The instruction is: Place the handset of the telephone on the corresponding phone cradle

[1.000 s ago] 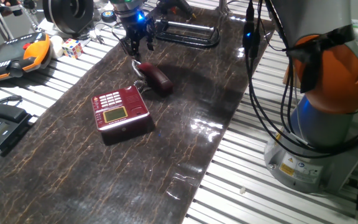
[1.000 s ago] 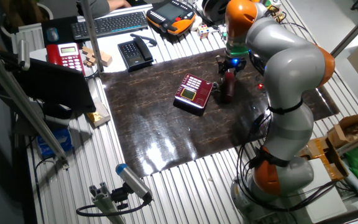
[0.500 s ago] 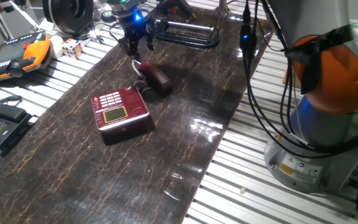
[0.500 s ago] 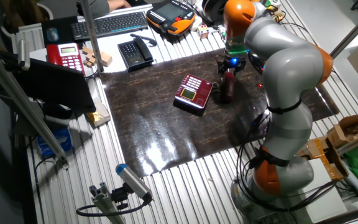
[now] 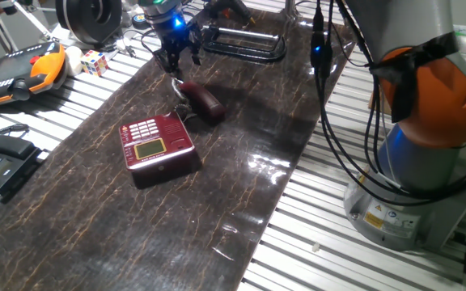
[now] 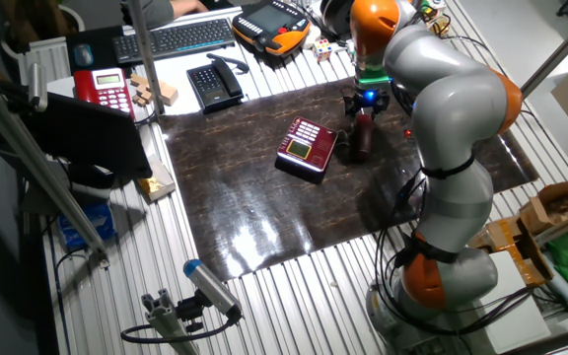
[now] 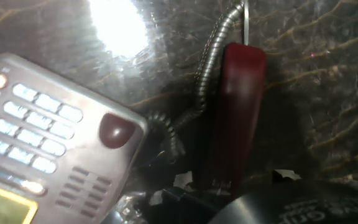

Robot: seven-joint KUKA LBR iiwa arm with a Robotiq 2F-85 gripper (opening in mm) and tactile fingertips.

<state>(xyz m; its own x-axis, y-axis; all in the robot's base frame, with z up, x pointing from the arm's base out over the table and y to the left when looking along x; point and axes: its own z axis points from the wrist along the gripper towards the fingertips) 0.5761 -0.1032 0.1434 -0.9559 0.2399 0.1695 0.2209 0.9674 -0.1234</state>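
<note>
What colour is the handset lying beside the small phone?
Dark red handset, matching the telephone; clearest in the hand view.

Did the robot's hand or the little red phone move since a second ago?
No. The gripper stayed where it was, though the arm shifted slightly. It took hold of nothing. The handset lies where it was on the dark mat, beside the telephone, off its cradle.

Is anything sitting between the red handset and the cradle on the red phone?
Nothing visible does. The handset lies on the mat right beside the telephone, with only its own coiled cord in the gap between them.
</note>
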